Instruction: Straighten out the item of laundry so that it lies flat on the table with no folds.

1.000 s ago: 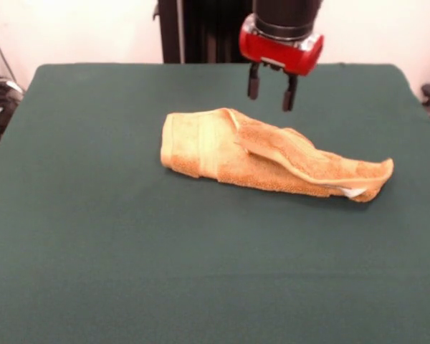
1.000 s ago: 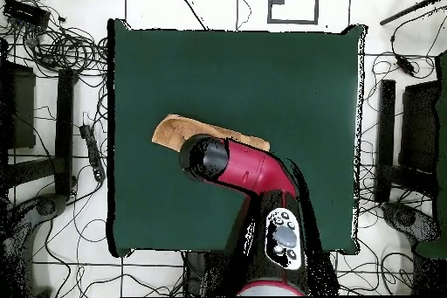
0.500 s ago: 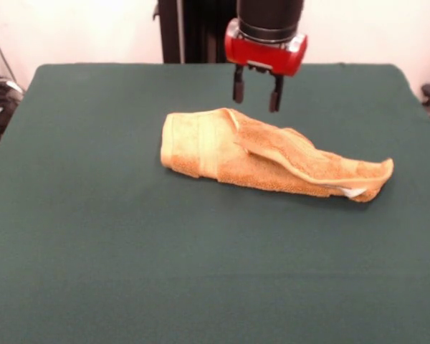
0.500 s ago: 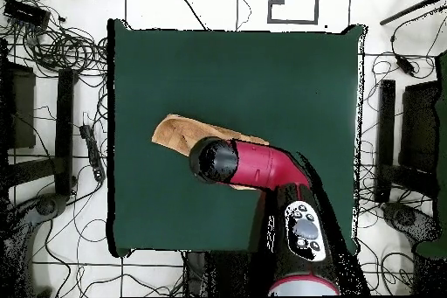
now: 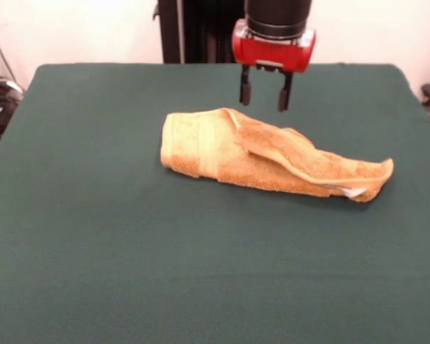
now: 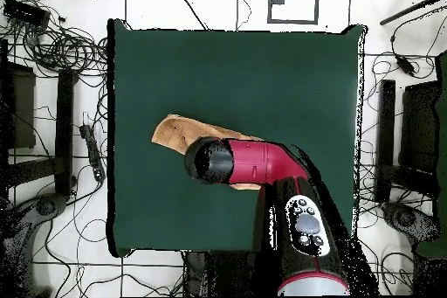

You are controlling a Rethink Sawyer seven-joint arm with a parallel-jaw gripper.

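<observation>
The orange-tan towel (image 5: 265, 154) lies bunched in a long folded roll across the middle of the dark green table (image 5: 129, 251). One flap is folded over its right half, and a small white tag shows at its right end. My gripper (image 5: 263, 95) hangs open and empty just above and behind the towel's upper edge, apart from the cloth. In the overhead view the arm (image 6: 253, 162) covers most of the towel (image 6: 173, 131), and only its left end, its upper edge and a bit below the arm show.
Cables and stands lie on the floor around the table (image 6: 236, 67). The robot's black pedestal (image 5: 193, 32) stands behind the table's far edge.
The gripper shifted left half a second ago, then back a little to the right. It stays open. The towel has not moved.
</observation>
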